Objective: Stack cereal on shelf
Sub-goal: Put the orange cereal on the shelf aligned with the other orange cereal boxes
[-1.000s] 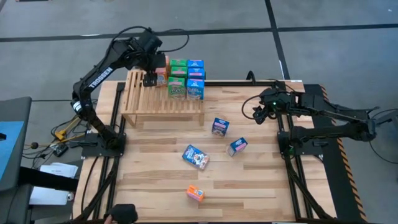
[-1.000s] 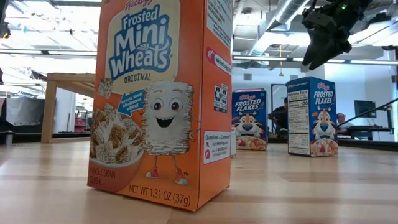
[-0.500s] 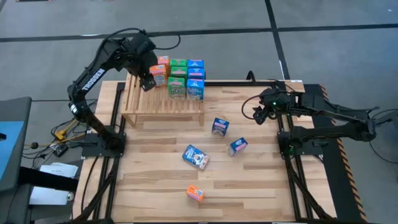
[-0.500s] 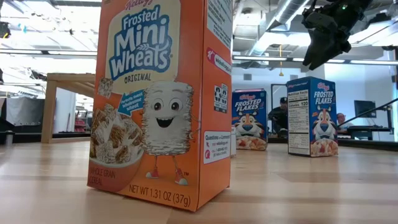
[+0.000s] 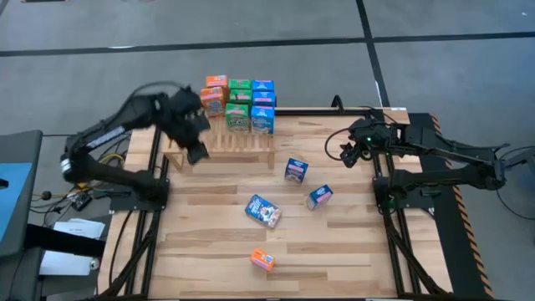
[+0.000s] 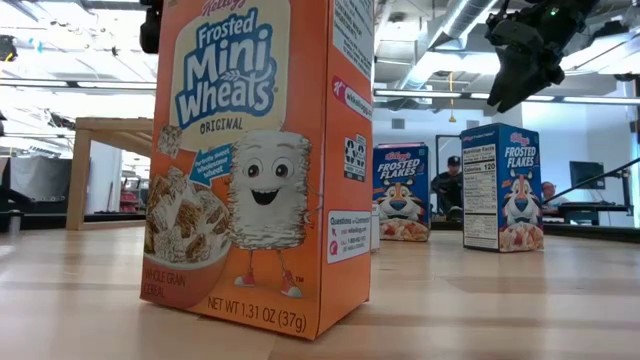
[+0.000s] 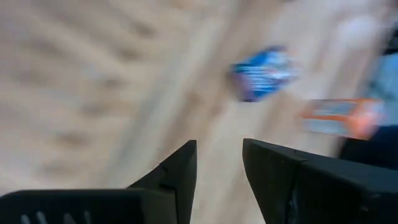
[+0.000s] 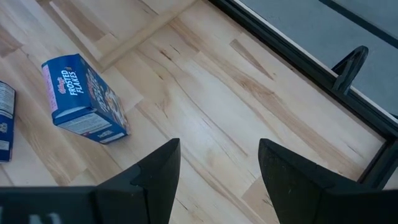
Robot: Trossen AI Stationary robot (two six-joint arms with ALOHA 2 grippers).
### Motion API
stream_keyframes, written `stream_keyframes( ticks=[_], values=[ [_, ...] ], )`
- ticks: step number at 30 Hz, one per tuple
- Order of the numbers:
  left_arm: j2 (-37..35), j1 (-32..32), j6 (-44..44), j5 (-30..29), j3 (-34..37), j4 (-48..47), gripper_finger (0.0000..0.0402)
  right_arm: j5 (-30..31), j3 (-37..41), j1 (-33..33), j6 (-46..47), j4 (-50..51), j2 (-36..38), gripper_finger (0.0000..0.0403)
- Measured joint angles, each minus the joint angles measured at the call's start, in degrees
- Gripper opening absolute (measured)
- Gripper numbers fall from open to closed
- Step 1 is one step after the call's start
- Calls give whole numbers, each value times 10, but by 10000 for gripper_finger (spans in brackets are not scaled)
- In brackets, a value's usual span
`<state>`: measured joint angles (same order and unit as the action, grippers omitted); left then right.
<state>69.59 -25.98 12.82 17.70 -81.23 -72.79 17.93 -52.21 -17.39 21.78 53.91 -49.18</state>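
Note:
The shelf (image 5: 219,140) is a slatted light-wood rack at the table's far left. Several cereal boxes in orange (image 5: 213,94), green (image 5: 239,104) and blue (image 5: 262,107) stand on its far part. Three blue boxes (image 5: 296,170) (image 5: 319,196) (image 5: 262,211) and an orange one (image 5: 262,260) lie loose on the table. My left gripper (image 5: 196,150) hangs over the shelf's near left corner, open, with nothing between its fingers (image 7: 217,149). My right gripper (image 5: 347,153) waits open above the table's right part (image 8: 219,149).
In the low view the orange box (image 6: 255,160) stands upright close to the camera, with two blue boxes (image 6: 400,193) (image 6: 502,187) upright behind it. Bare planks lie between the loose boxes and the shelf. People sit in the room beyond the table.
My left gripper has drawn away from the orange boxes at the shelf's far end, going toward the table's near edge and down to the shelf's near left corner. The boxes on the shelf have stayed in place.

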Motion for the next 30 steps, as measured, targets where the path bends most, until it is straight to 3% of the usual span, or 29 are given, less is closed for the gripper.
stream_keyframes(
  ticks=[4, 8, 13, 16, 20, 26, 30],
  values=[
    [-34, 123, 125, 33, 97, 170, 117, -6, 0, 6, -1, 0, 0, 240],
    [-29, 249, 192, 37, 154, 353, 117, -15, 0, 20, -27, 0, 0, 240],
    [25, 358, 191, -50, 170, 527, 117, -16, 0, 38, -30, 0, 0, 240],
    [71, 390, 154, -86, 170, 594, 119, -16, 0, 48, -30, 0, 0, 240],
    [132, 407, 81, -55, 156, 618, 147, -31, 0, 58, -28, 1, 0, 240],
    [213, 409, 67, 28, 121, 651, 237, -34, 0, 62, -8, 1, -5, 240],
    [263, 433, 55, 50, 90, 659, 297, -34, 0, 62, -8, 9, -18, 240]
  ],
)
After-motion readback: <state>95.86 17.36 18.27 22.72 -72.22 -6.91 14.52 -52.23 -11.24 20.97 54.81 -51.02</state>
